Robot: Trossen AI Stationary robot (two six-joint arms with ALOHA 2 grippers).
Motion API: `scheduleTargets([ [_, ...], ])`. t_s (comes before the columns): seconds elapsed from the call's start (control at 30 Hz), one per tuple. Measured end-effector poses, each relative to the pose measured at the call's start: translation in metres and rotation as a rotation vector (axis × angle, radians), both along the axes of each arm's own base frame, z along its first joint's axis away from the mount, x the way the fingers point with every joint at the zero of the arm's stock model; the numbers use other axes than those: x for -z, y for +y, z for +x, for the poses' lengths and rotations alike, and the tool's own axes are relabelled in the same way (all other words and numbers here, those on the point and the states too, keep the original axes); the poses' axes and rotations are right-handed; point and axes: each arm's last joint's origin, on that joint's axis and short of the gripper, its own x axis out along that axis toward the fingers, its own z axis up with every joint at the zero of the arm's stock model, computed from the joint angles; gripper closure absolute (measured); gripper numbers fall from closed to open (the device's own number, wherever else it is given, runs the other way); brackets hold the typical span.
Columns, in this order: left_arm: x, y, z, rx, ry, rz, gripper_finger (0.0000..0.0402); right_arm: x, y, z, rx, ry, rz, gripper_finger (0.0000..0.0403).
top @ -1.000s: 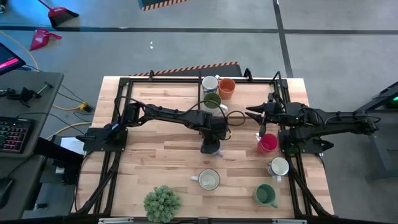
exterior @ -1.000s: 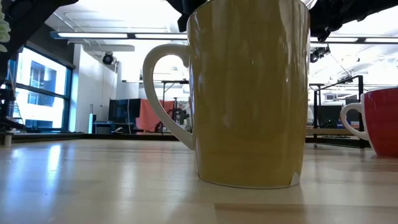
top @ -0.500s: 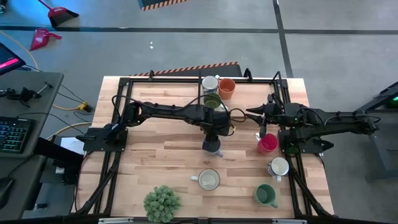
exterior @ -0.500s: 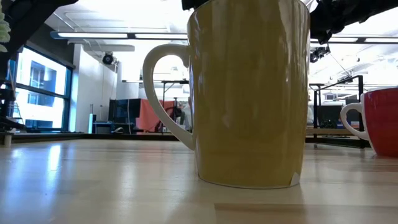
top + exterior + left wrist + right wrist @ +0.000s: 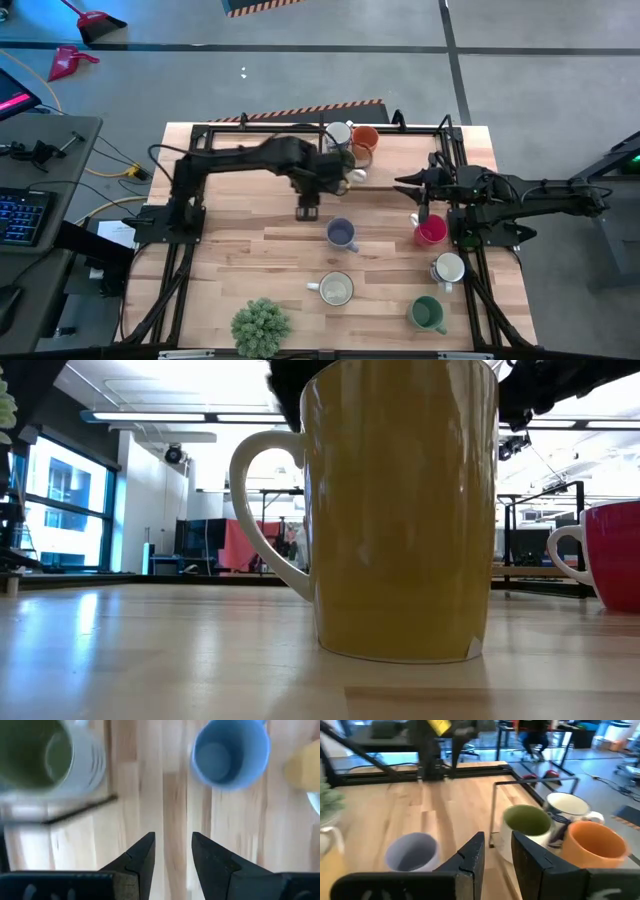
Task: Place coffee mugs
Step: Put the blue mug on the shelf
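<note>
blue-grey mug [image 5: 341, 234] stands released; left gripper [image 5: 172, 851] is open and empty, so lift clear before you approach the next mug.

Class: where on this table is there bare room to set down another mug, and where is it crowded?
Free: the wood left of the blue mug, above the plant. Crowded: the back cluster around the orange mug, and the right edge from the magenta mug to the dark green mug.
</note>
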Motion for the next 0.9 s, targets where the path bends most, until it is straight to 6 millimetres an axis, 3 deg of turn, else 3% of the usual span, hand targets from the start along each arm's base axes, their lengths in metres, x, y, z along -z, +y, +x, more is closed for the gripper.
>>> scheduleTargets([
  [0.3,-0.017,-0.015,-0.079,-0.070,-0.003,0.007,0.0286,-0.005,0.005,0.008,-0.157,-0.068,0.028,0.0324],
  [0.63,0.016,-0.032,-0.176,-0.174,-0.280,-0.011,0.0286,0.000,0.007,0.042,-0.235,-0.098,0.065,0.0324],
  [0.9,0.044,-0.035,-0.221,-0.164,-0.548,-0.030,0.0286,-0.009,0.009,0.081,-0.285,0.020,0.121,0.0324],
])
